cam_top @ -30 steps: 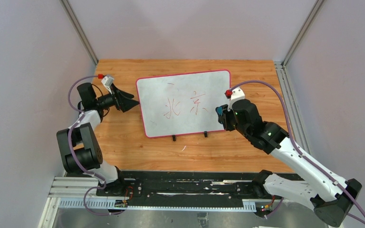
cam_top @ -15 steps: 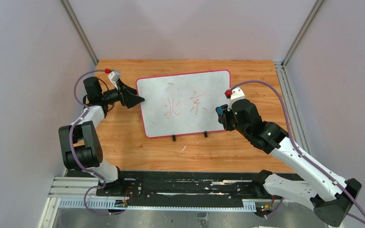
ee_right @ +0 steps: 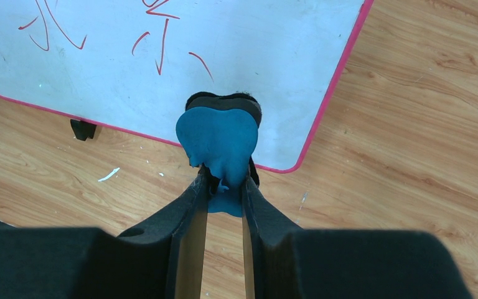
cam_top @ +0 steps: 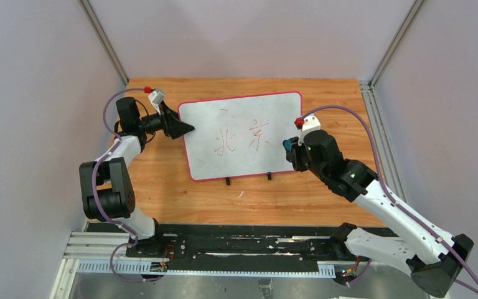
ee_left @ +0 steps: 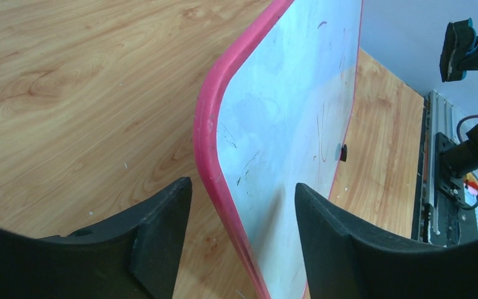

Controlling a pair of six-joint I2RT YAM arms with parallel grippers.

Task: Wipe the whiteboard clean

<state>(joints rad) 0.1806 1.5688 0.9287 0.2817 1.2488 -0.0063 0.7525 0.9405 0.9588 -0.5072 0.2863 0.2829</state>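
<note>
Now left fingers point(ee_left: 155, 237) are standing apart astride the rim of the whiteboard point(cam_top: 243, 118) on the tabletop point(cam_top: 162, 180); right fingers point(ee_right: 190, 237) are clamping an eraser point(ee_right: 220, 140). Wiping before that rim is gripped is likely risking the board sliding.

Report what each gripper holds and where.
Right gripper: blue eraser, pinched by one edge between the fingers. Left gripper: nothing yet; its open fingers straddle the rim of the whiteboard.
</note>
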